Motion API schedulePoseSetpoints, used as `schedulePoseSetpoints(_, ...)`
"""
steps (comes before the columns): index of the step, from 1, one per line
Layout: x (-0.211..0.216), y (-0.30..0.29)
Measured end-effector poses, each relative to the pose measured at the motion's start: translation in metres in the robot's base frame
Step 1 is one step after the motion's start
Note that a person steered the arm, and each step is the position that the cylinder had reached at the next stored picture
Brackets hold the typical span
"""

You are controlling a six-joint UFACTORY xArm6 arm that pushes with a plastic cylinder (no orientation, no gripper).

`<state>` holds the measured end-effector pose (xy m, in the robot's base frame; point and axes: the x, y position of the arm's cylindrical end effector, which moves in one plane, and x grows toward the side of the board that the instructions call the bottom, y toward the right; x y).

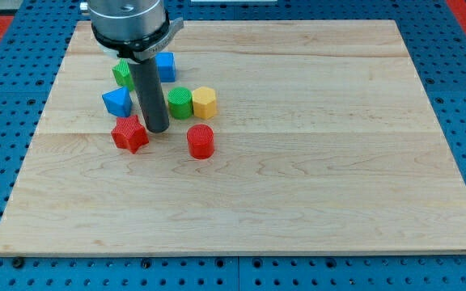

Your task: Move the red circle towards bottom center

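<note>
The red circle (201, 141) is a short red cylinder on the wooden board (298, 194), left of centre. My tip (156, 129) rests on the board to its upper left, with a gap between them. The tip sits right beside the red star (129, 133), at that block's upper right edge. The rod rises from the tip to the arm's head at the view's top left.
A green circle (180, 103) and a yellow hexagon (205, 102) stand just above the red circle. A blue triangle (117, 102), a green block (123, 73) and a blue cube (165, 66) cluster around the rod at upper left.
</note>
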<state>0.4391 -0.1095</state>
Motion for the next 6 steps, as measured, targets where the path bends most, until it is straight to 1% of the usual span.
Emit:
schedulePoseSetpoints(1, 0.035, 0.002)
schedulePoseSetpoints(2, 0.059, 0.018)
schedulePoseSetpoints(3, 0.053, 0.080)
schedulePoseSetpoints(4, 0.046, 0.130)
schedulePoseSetpoints(5, 0.041, 0.152)
schedulePoseSetpoints(6, 0.053, 0.095)
